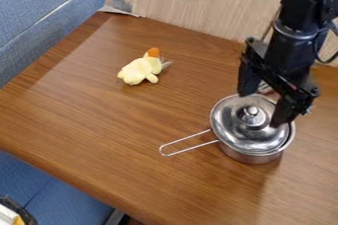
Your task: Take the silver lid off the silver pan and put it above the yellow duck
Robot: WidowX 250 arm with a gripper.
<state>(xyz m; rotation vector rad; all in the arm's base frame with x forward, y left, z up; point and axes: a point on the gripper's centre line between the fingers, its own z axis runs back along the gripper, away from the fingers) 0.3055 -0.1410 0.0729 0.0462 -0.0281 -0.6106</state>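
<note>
Gripper and lid before the grasp. My black gripper (pixel 263 108) hangs at the right of the camera view, its two fingers parted and nothing held between them. The silver lid (pixel 233 125) sits on the silver pan (pixel 253 158), slightly tilted within the rim, its knob (pixel 252 112) upward. The governing relation is that of knob to fingers: seen from the camera, the knob lies just below and slightly left of the middle of the gap, which runs from upper left to lower right. I judge that a small alignment, then a descent, should bring the fingers astride it; contact with the knob cannot be confirmed. The pan's wire handle (pixel 188 143) points lower left, clear of both fingers. The yellow duck (pixel 140 70) lies well apart, toward the upper left.
</note>
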